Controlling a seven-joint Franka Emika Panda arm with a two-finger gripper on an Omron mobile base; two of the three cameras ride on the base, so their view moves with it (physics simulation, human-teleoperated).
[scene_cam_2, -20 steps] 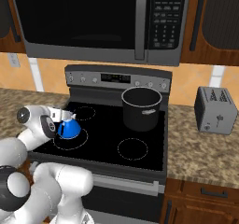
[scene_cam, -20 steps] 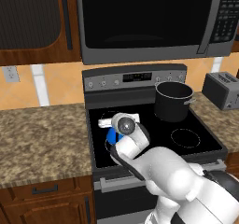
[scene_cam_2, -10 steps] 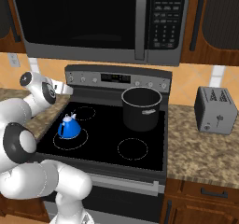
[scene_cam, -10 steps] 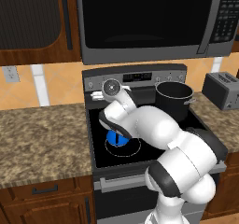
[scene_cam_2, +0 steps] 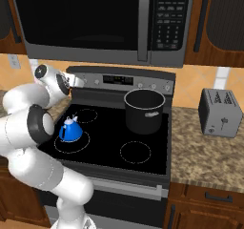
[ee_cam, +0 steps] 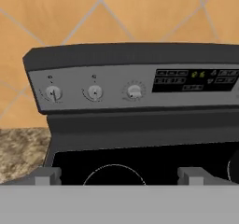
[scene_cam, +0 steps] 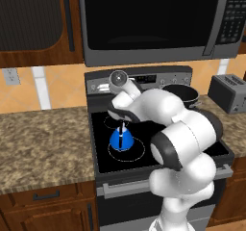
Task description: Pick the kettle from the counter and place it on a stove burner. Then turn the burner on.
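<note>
The small blue kettle (scene_cam: 121,139) (scene_cam_2: 70,131) stands upright inside the large white-ringed stove burner (scene_cam: 137,153) (scene_cam_2: 81,144) at the front left of the black cooktop; the disc is black. My gripper (scene_cam: 101,87) (scene_cam_2: 78,81) (ee_cam: 119,175) hangs open and empty above the cooktop's back left, well clear of the kettle. It faces the stove's control panel. In the hand view three round knobs (ee_cam: 94,92) sit in a row on the panel straight ahead. The speckled counter (scene_cam: 43,138) lies left of the stove.
A dark-grey pot (scene_cam: 180,94) (scene_cam_2: 144,109) stands on the back right burner. A toaster (scene_cam: 229,93) (scene_cam_2: 219,112) sits on the right counter. The microwave (scene_cam: 149,18) hangs low over the stove. A smaller ring (ee_cam: 114,171) lies just below the gripper.
The arm has lifted away from the kettle and swung back and up toward the control panel. The kettle has stayed on the front left burner.
</note>
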